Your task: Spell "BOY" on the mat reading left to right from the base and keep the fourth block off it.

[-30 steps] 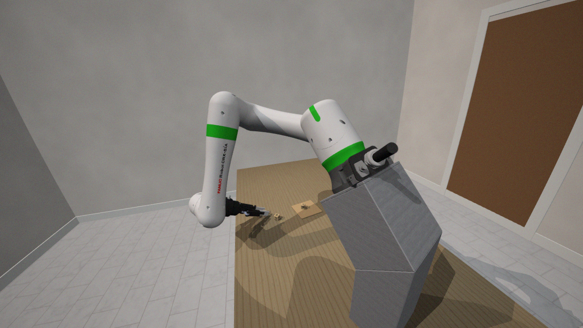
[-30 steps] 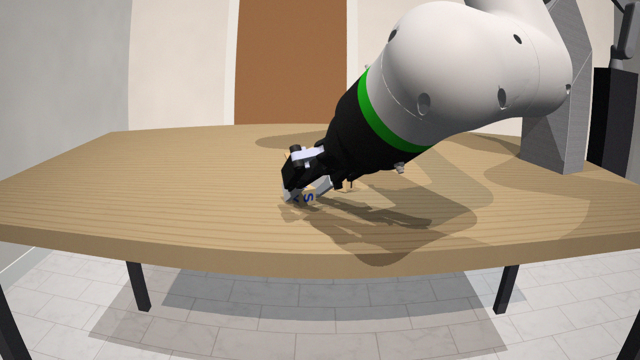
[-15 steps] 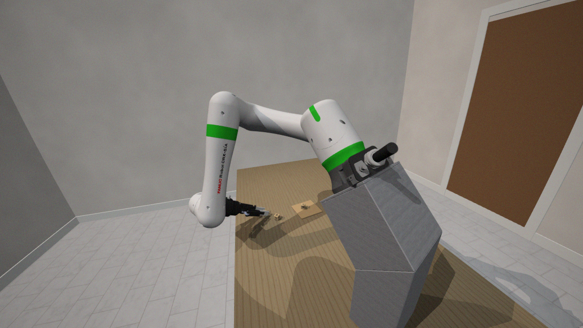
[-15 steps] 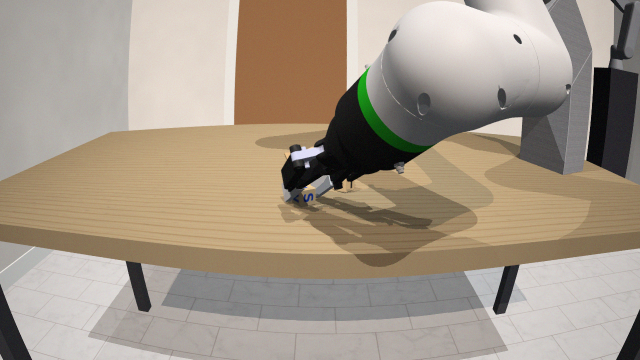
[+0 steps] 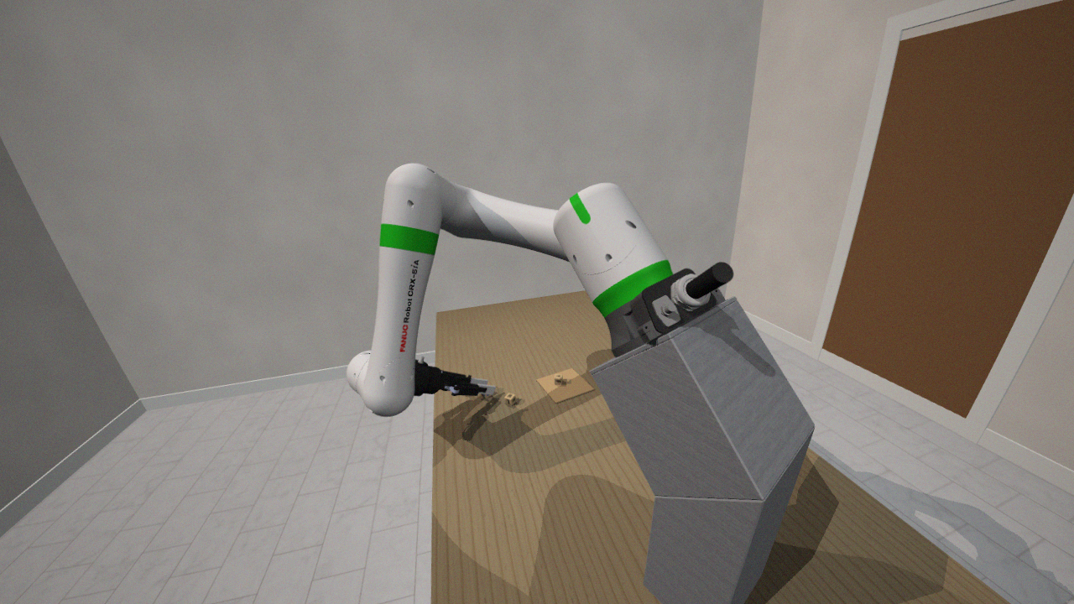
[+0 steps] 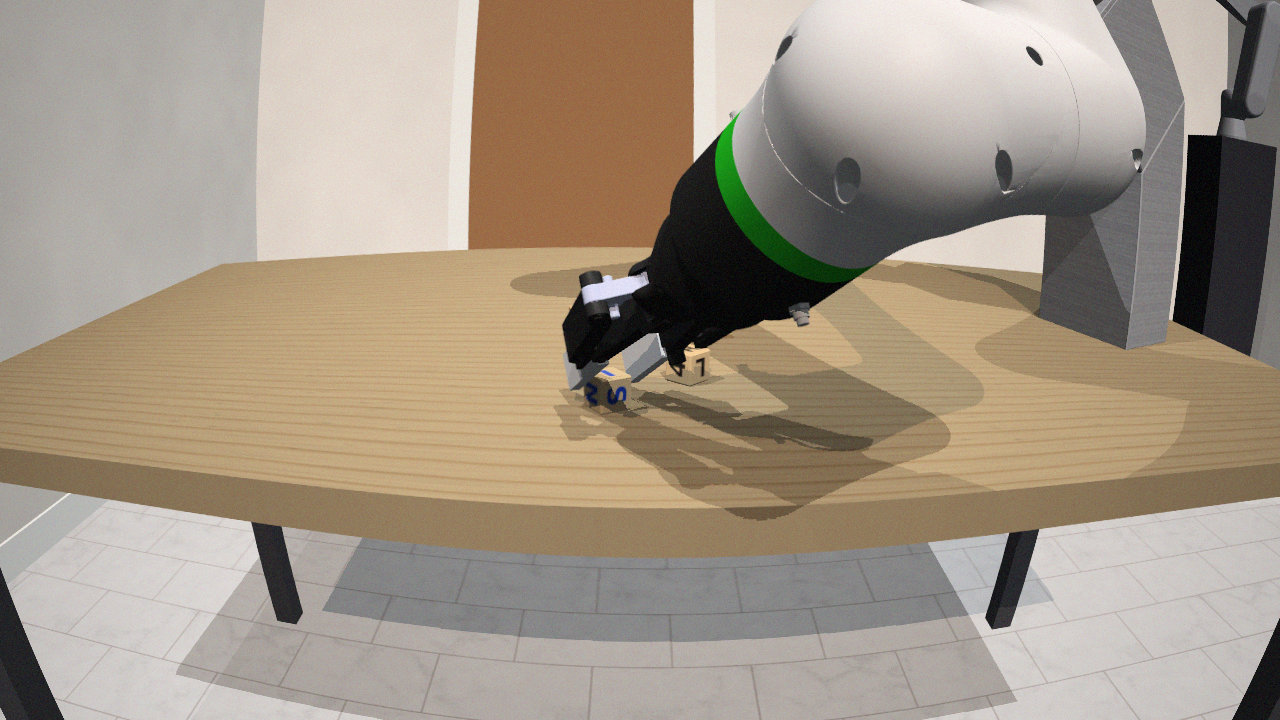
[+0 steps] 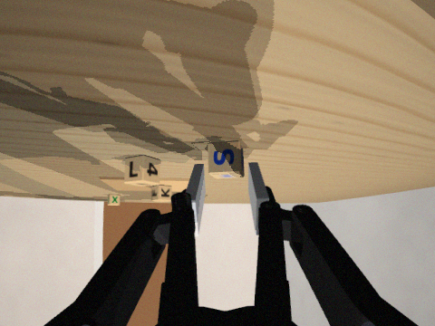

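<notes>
1. S block [image 6: 606,392] [image 7: 225,159]: on the table [image 5: 480,337] [image 6: 268,358] [image 7: 340,91], just beyond the gripper [image 5: 492,389] [image 6: 612,368] [image 7: 226,177], off the mat [image 5: 566,393] [image 7: 107,182].
2. Pointing: cube, no long axis. Blue S on a side face, lying sideways in the exterior view; a vertical corner faces that camera. Top has a blue mark, letter unreadable.
3. Hand: fingers partly open, nothing held; pads ahead of the block in the wrist view, one toward each side, with a gap between them.
4. Edges/room: block well in from the near table edge. In the exterior view, wood extends to its left; the L/4 block [image 5: 510,398] [image 6: 688,365] [image 7: 142,170] stands near, apart, behind right.
5. Mat: K block [image 5: 559,381] [image 7: 161,192] on it, probably, though the wrist view is shallow there. X block [image 7: 114,199] farther off; can't tell its support.
6. Counts: 4 blocks, 1 mat, 1 gripper. BOY row not formed.
</notes>
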Robot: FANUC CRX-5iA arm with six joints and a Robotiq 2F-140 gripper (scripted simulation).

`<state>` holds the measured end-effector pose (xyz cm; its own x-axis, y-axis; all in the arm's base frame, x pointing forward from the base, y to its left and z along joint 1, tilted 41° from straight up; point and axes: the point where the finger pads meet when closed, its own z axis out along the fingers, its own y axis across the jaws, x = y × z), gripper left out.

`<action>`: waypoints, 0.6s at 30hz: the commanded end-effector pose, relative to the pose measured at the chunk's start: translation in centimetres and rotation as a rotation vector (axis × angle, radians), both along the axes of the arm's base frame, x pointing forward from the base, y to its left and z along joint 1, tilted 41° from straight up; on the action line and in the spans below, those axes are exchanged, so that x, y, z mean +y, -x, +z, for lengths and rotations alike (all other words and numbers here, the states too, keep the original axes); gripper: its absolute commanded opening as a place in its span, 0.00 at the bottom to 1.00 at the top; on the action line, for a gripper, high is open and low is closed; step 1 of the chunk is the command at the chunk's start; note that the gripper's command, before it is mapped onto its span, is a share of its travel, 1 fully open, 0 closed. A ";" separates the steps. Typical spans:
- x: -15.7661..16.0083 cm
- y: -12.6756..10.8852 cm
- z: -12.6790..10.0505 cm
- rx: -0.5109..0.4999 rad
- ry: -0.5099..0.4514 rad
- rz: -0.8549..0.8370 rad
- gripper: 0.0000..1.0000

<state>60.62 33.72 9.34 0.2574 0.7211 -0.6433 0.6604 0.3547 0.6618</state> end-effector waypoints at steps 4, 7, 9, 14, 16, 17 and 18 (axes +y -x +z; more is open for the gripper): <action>-0.5 1.1 1.4 0.000 0.000 0.000 0.25; -0.9 1.7 2.2 0.000 0.000 0.000 0.25; -1.0 2.1 2.6 0.000 0.000 0.000 0.25; -1.2 2.4 3.0 0.000 0.000 0.000 0.25; -1.2 2.4 3.0 0.000 0.000 0.000 0.25; -1.2 2.4 3.0 0.000 0.000 0.000 0.25; -1.2 2.4 3.0 0.000 -0.001 0.001 0.25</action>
<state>58.26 32.55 12.33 0.2573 0.7212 -0.6431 0.6603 0.3547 0.6620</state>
